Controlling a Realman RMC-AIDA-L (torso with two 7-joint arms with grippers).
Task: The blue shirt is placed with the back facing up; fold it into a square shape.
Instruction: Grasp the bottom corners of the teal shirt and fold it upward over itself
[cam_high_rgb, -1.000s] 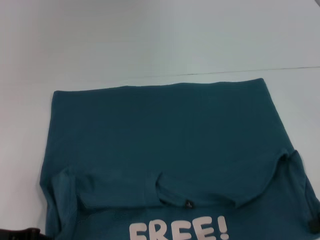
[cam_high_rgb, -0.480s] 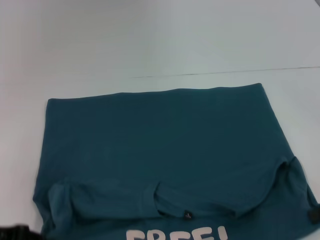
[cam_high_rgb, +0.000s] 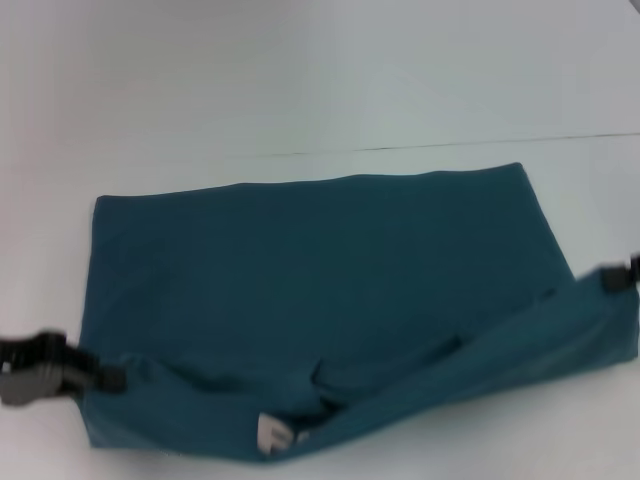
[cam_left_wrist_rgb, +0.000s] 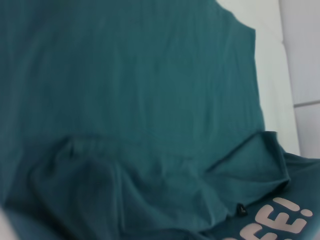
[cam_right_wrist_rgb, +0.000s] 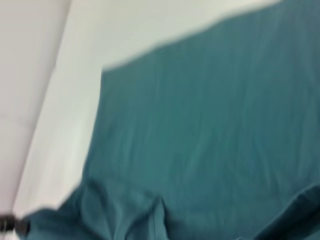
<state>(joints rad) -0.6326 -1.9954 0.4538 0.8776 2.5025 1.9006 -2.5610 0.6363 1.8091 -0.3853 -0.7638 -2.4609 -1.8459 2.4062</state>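
Note:
The blue shirt (cam_high_rgb: 320, 260) lies spread on the white table (cam_high_rgb: 300, 80). It is teal-blue, and a bit of white lettering (cam_high_rgb: 270, 435) shows under its near edge. That near edge is lifted and stretched as a band between both grippers. My left gripper (cam_high_rgb: 105, 378) holds the near left corner. My right gripper (cam_high_rgb: 612, 279) holds the near right corner, at the view's right edge. The left wrist view shows rumpled shirt fabric (cam_left_wrist_rgb: 140, 100) and the white letters (cam_left_wrist_rgb: 280, 220). The right wrist view shows the shirt (cam_right_wrist_rgb: 210, 125) and the left gripper (cam_right_wrist_rgb: 12, 224) far off at its corner.
A thin dark seam (cam_high_rgb: 480, 143) runs across the table just beyond the shirt's far edge. Bare white table lies beyond the seam and to the left of the shirt (cam_high_rgb: 40, 250).
Both grippers have come into view at the shirt's near corners. The near edge has risen and moved away from me, covering most of the white lettering and the folded-in sleeves.

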